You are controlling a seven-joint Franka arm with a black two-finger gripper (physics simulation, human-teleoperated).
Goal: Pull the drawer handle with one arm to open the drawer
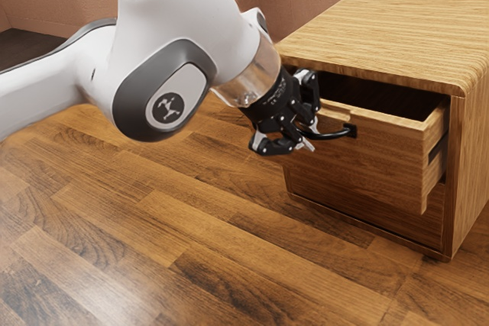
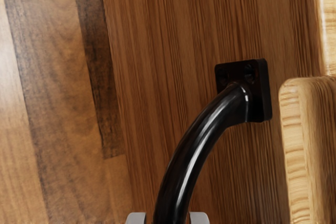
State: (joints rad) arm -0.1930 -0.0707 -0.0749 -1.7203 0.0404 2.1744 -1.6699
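One handle (image 1: pixel 336 134) gripped inside claw (image 1: pixel 303 129), drawer (image 1: pixel 370 162) partly out

The arm (image 1: pixel 153 51) enters at the frame's left edge and extends to centre. The gripper (image 1: pixel 304 137), just right of centre, angles downward, its fingers (image 2: pixel 135 217) clamped on the handle (image 1: pixel 336 132) from two sides.

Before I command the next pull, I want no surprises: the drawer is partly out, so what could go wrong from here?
1. The hand grips the drawer handle on its smooth, curved bar, so it could slide along the bar or slip off.
2. The drawer is only partly out of the cabinet; a pull off its line might jam it.
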